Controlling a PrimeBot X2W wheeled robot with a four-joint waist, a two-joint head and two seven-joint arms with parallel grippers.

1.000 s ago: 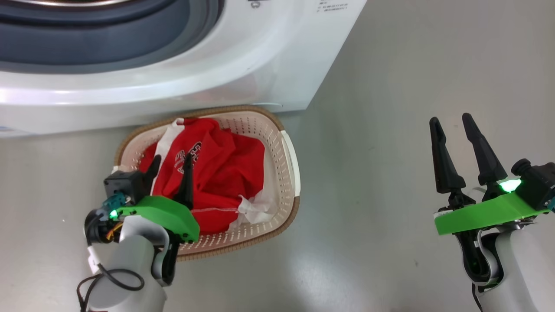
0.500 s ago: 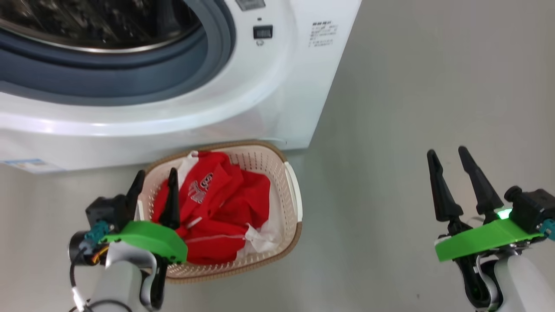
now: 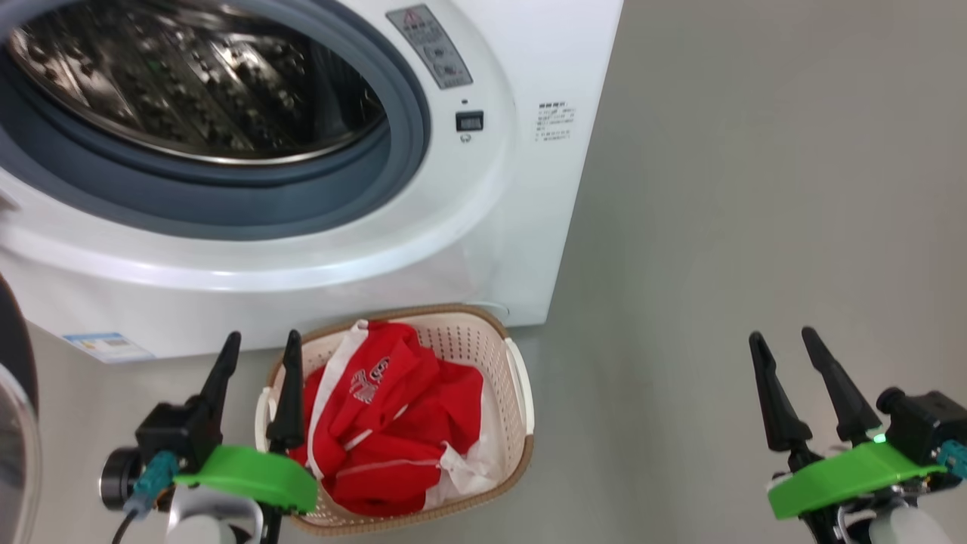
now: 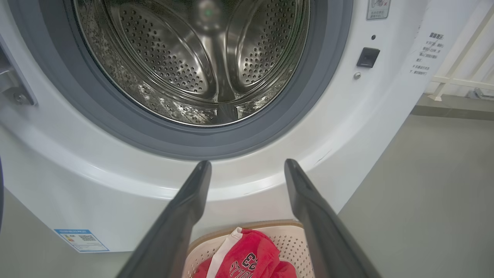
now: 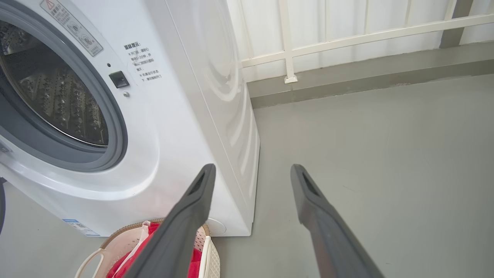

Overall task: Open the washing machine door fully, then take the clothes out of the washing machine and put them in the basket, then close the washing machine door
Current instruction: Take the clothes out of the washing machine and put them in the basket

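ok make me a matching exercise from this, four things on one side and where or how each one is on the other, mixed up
Things:
1 clothes
2 steel drum
3 left gripper
4 basket

States and places:
A open, holding nothing
B on the floor in front of the washing machine
C no garment visible inside
D piled in the basket

Pairs: 1-D, 2-C, 3-A, 4-B
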